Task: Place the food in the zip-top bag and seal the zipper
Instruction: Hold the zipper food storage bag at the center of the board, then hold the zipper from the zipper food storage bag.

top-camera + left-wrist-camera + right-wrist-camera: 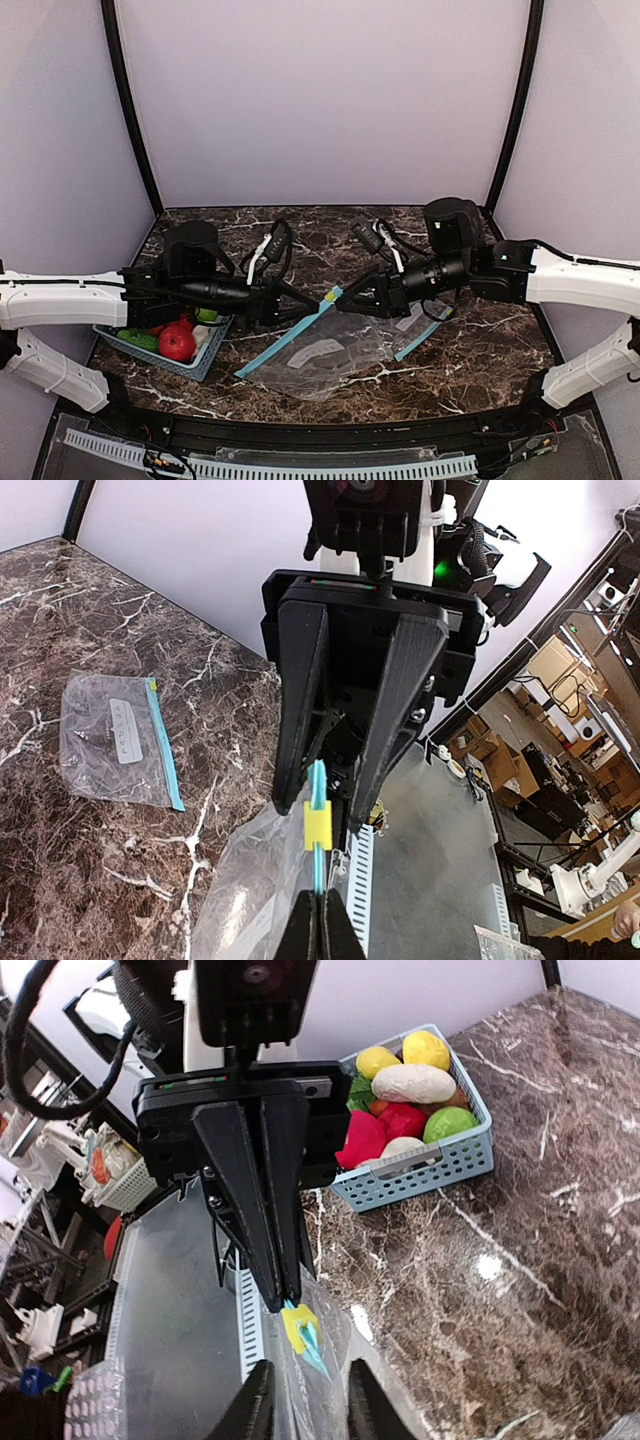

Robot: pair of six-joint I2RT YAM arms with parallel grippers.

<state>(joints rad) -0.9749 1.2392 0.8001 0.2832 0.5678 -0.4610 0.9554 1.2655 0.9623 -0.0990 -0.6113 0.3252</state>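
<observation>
The left gripper (318,905) was clamped shut on the teal zipper strip (318,868) of the zip-top bag (330,365), right at its yellow slider (317,825). Facing it, the right gripper (310,1368) had its fingers apart, one on either side of that strip and not pressing it. The food (410,1085) lay heaped in the blue basket (445,1165) on the marble table (560,1260), outside the bag.
</observation>
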